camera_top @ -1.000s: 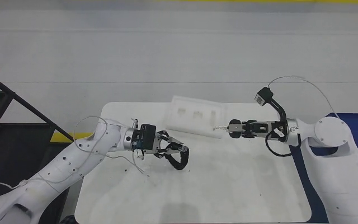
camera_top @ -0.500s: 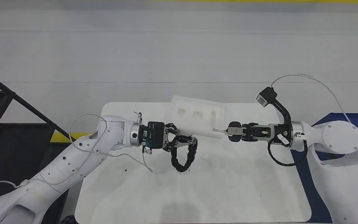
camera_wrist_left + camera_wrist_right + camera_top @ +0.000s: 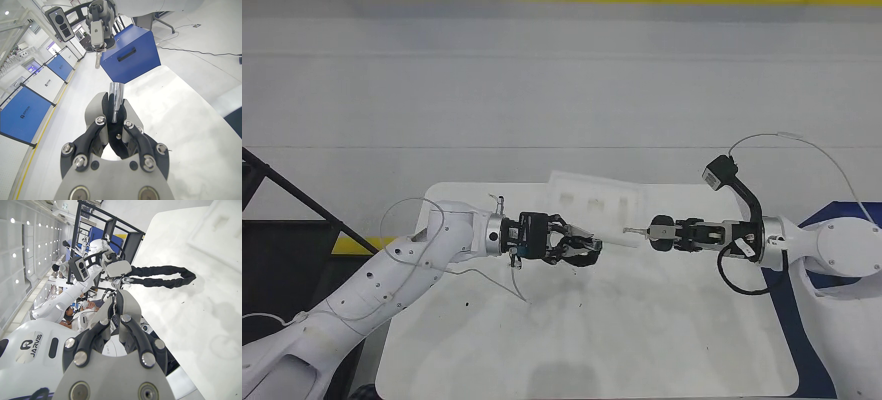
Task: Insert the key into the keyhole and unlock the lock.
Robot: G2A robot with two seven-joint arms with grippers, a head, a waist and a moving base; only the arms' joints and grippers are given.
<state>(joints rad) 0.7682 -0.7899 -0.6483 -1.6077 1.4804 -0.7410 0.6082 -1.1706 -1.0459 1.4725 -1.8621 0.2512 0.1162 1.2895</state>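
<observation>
My left gripper [image 3: 587, 247] is shut on the lock [image 3: 116, 98], a chrome cylinder with a black sleeved cable loop [image 3: 166, 279]. The cylinder's open end points at the key [image 3: 97, 60]. My right gripper [image 3: 650, 232] is shut on the key's head, and the silver blade sticks out toward the lock. A short gap separates the key tip [image 3: 630, 231] from the cylinder; they do not touch. In the right wrist view the keyhole face [image 3: 114, 285] sits just past my right gripper [image 3: 115, 296]. Both grippers hover above the white table [image 3: 642, 330].
A white foam tray [image 3: 592, 205] with moulded recesses lies on the far side of the table, just behind both grippers. A blue cabinet [image 3: 132, 53] stands beyond the table edge on the right arm's side. A black frame [image 3: 282, 190] stands at the far left.
My left gripper has moved right toward the key and turned the lock, so the hanging cable loop has swung down. The right arm has barely shifted.
</observation>
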